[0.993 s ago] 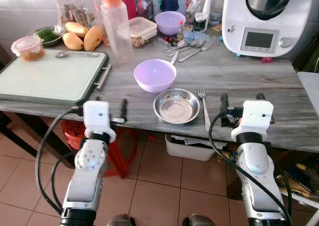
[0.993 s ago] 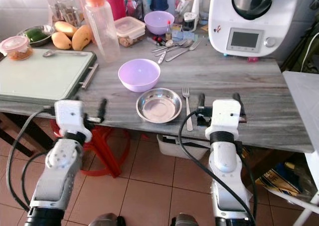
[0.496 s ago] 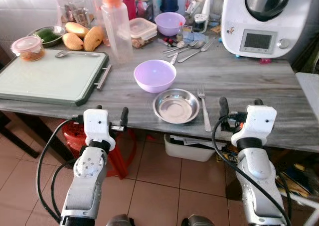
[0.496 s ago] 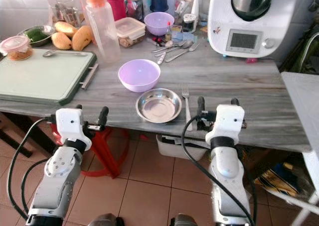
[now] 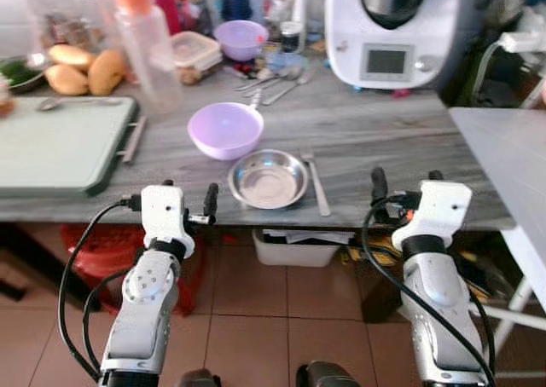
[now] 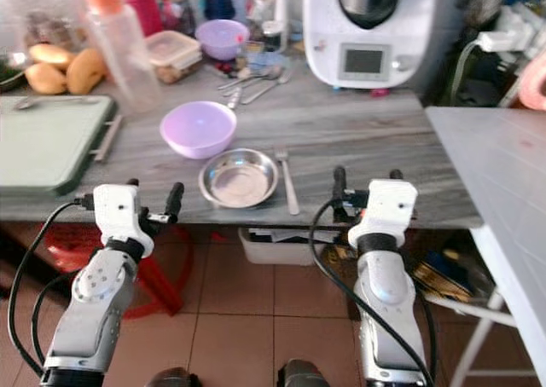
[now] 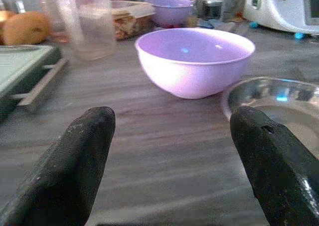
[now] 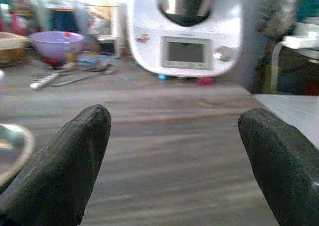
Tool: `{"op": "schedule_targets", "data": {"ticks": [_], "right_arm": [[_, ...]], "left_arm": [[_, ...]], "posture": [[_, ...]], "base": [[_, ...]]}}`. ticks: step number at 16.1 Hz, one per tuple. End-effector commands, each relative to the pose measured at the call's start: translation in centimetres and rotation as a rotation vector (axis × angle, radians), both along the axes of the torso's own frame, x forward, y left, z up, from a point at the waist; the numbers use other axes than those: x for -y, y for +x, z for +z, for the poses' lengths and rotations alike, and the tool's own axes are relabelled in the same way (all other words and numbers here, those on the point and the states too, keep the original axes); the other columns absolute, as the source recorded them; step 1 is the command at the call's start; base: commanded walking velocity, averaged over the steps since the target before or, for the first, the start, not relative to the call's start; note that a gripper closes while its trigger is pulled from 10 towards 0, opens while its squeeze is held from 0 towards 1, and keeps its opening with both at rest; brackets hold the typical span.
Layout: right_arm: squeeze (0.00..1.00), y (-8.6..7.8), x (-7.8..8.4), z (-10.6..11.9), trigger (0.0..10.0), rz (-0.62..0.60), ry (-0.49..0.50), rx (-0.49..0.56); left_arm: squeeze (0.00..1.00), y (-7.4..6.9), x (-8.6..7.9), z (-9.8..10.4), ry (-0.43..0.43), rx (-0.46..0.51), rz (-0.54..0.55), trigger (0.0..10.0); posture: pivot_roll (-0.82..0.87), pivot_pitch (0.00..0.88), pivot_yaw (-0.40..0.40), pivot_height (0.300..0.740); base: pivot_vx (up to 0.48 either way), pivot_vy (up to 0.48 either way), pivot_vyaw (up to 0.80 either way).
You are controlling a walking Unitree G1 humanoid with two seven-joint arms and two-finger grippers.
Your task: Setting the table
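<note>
A lilac bowl [image 5: 225, 129] stands mid-table on the grey wooden table [image 5: 384, 140]. Just in front of it sits a shallow steel dish [image 5: 268, 179], with a fork [image 5: 314, 182] lying along its right side. My left gripper [image 5: 189, 195] is open at the table's front edge, left of the dish; in the left wrist view the lilac bowl [image 7: 194, 59] lies ahead between its fingers and the steel dish [image 7: 279, 101] beyond the right finger. My right gripper [image 5: 407, 182] is open and empty at the front edge, right of the fork.
A green board [image 5: 51, 144] lies at the left, with mangoes [image 5: 77, 67] and an orange-capped bottle [image 5: 145, 42] behind it. A white kitchen machine [image 5: 388, 29], a smaller lilac bowl [image 5: 241, 37] and loose cutlery [image 5: 273, 80] stand at the back. A white table [image 5: 512, 148] adjoins on the right.
The camera has swung right, so the scene sits further left and the white table has come into view. Both grippers drew back to the table's front edge and stay open.
</note>
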State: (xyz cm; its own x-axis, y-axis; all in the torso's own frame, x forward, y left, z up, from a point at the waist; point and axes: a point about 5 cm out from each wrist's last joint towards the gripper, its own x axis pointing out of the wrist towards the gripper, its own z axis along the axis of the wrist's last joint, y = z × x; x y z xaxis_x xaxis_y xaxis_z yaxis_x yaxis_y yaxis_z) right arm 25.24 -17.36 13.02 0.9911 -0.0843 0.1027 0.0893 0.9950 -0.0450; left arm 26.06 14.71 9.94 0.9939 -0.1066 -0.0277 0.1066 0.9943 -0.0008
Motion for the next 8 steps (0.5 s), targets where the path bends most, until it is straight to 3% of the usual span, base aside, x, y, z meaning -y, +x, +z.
{"op": "schedule_targets", "data": {"ticks": [1,8], "right_arm": [[0.00,0.33,0.25,0.26,10.0,-0.005,0.001,0.008],[0.00,0.56,0.21,0.21,10.0,0.003,0.026,-0.005]], "left_arm": [[0.00,-0.11,-0.20,0.34,-0.001,0.005,0.006,10.0],[0.00,0.00,-0.19,0.41,0.005,0.003,0.005,10.0]], "posture": [[-0.01,0.000,0.019,0.740],[-0.01,0.000,0.018,0.740]], "base": [[0.000,0.000,0.00],[-0.274,0.000,0.00]]}}
